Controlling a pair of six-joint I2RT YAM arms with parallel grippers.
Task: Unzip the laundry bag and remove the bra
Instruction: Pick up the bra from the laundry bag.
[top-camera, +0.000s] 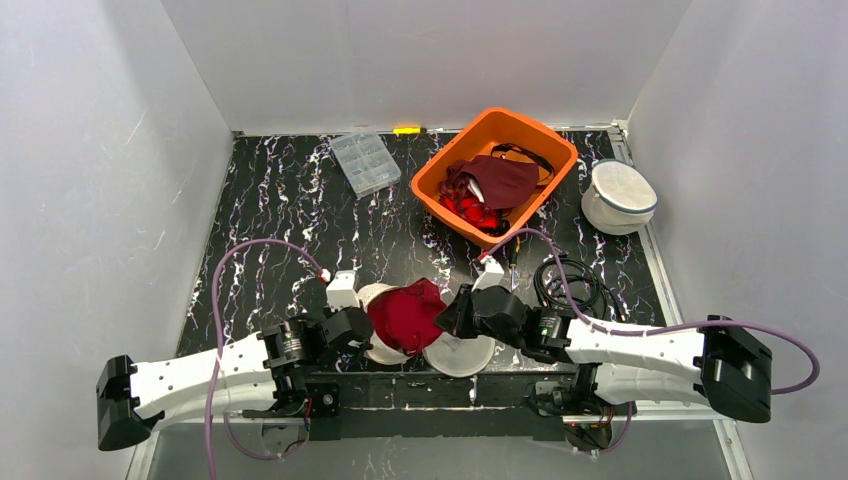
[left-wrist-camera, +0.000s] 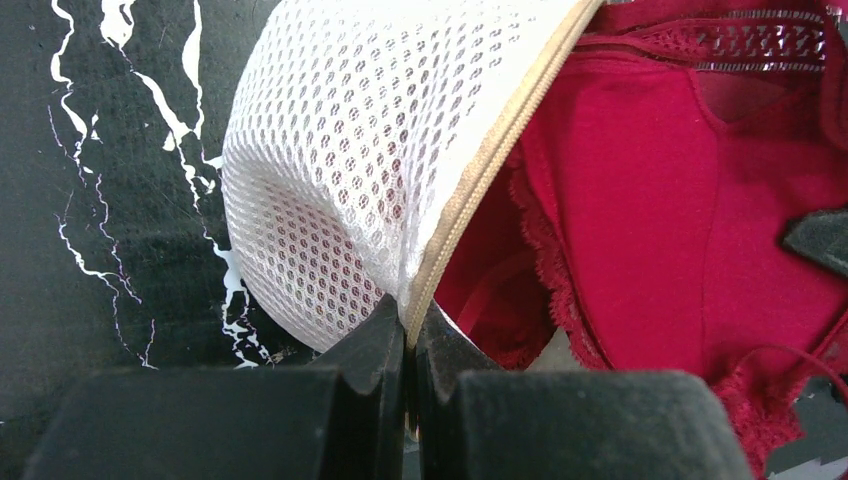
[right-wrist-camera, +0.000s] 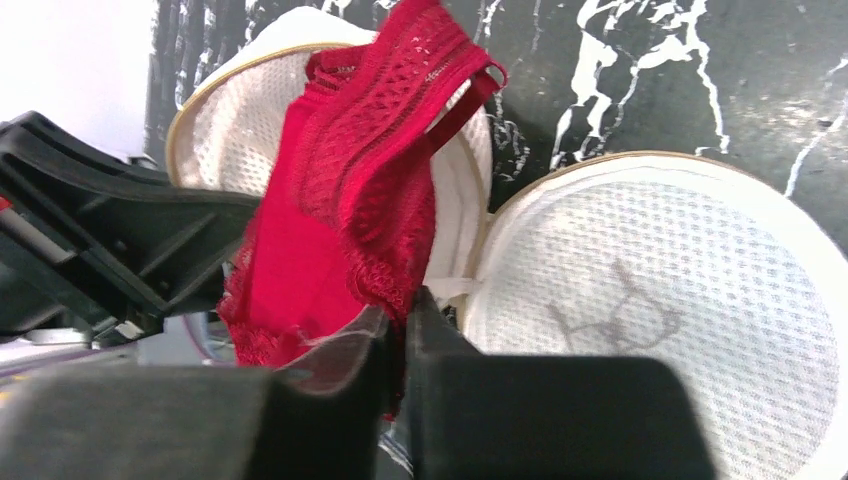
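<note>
The white mesh laundry bag (top-camera: 462, 357) lies unzipped and spread in two round halves at the table's near edge. The red lace bra (top-camera: 405, 315) sits between the halves, partly lifted out. My left gripper (top-camera: 357, 326) is shut on the bag's tan zipper edge (left-wrist-camera: 470, 185), with the mesh wall (left-wrist-camera: 330, 150) to its left and the bra (left-wrist-camera: 650, 200) to its right. My right gripper (right-wrist-camera: 400, 318) is shut on the bra's lace hem (right-wrist-camera: 350, 200). The bag's flat half (right-wrist-camera: 650, 300) lies to the right of it and the other half (right-wrist-camera: 225, 140) behind the bra.
An orange basket (top-camera: 500, 114) holding dark red garments stands at the back centre-right. A second, zipped white mesh bag (top-camera: 618, 196) sits at the back right. A clear compartment box (top-camera: 365, 163) lies at the back left, and black cables (top-camera: 572, 282) coil near the right arm.
</note>
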